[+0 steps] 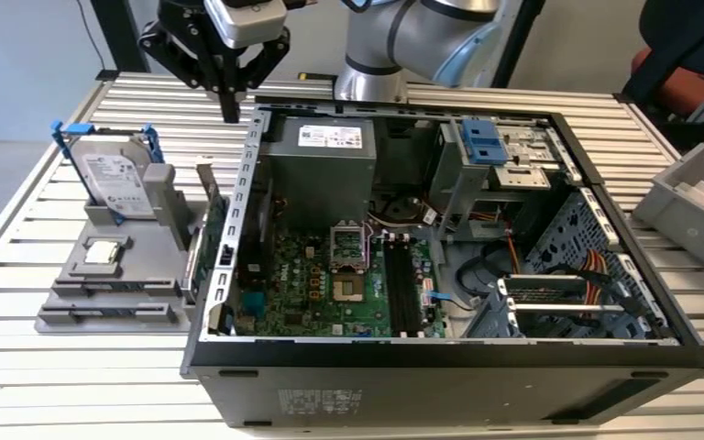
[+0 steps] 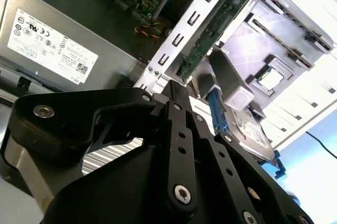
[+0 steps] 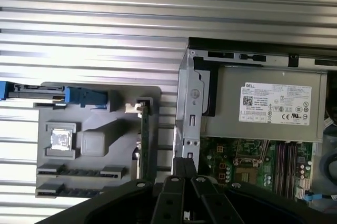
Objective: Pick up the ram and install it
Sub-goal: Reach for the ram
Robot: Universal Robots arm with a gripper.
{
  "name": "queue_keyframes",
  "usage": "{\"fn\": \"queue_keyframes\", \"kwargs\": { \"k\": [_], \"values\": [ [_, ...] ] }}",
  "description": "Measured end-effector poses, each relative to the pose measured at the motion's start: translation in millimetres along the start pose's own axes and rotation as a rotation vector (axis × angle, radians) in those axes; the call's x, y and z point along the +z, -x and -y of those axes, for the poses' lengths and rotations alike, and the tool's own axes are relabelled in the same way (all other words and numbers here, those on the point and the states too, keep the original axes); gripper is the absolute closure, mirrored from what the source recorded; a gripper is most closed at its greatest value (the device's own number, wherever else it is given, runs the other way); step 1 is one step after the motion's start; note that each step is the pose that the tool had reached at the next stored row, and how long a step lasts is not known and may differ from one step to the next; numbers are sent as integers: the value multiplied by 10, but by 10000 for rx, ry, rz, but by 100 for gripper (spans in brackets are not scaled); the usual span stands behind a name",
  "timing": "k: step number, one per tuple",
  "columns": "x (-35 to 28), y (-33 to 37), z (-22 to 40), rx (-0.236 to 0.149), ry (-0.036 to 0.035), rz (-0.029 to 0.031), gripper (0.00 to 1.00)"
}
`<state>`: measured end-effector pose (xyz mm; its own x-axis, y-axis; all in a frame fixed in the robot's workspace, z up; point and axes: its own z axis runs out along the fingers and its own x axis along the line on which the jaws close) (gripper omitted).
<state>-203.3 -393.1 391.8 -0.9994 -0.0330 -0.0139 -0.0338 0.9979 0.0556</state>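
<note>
Pincer (image 1: 228,115) pressed together, tips meeting, high above the far part of the slatted worktop (image 1: 83,390), just outside the far corner of the open computer case (image 1: 450,356) on the exterior view's left. Same shut tips in both wrist views (image 2: 174,86) (image 3: 184,162).

Ram (image 1: 117,292) well apart from the pincer: down in a grey holder (image 1: 49,319) near the worktop's edge on the exterior view's left, in one of the two long rows at the holder's near end. Untouched, lying flat and level. In the first wrist view, the ram (image 3: 80,172) between pale end blocks, with a second similar dark strip just beside it; hard to say whether that one is a stick or a bare slot.

Between ram and pincer, on the same holder: a small silvery processor chip (image 1: 104,250) in its square seat, then an upright hard drive (image 1: 117,180) with blue rails. Along the holder's case-side edge, an upright green expansion card (image 1: 212,247), standing between the ram and the case wall. Inside the case, a grey power supply (image 1: 322,161) at the far end and black memory slots (image 1: 399,284) on the motherboard.

Ram itself: thin, long, narrow, dark, about the length of those slots.
</note>
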Motion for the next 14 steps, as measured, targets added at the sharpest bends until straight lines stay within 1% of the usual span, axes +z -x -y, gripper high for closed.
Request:
{"fn": "queue_keyframes", "kwargs": {
  "k": [8,14],
  "values": [
    [3,-105,-4,-29,1,-12,100],
    [4,-170,-7,-49,2,-32,100]
  ]
}}
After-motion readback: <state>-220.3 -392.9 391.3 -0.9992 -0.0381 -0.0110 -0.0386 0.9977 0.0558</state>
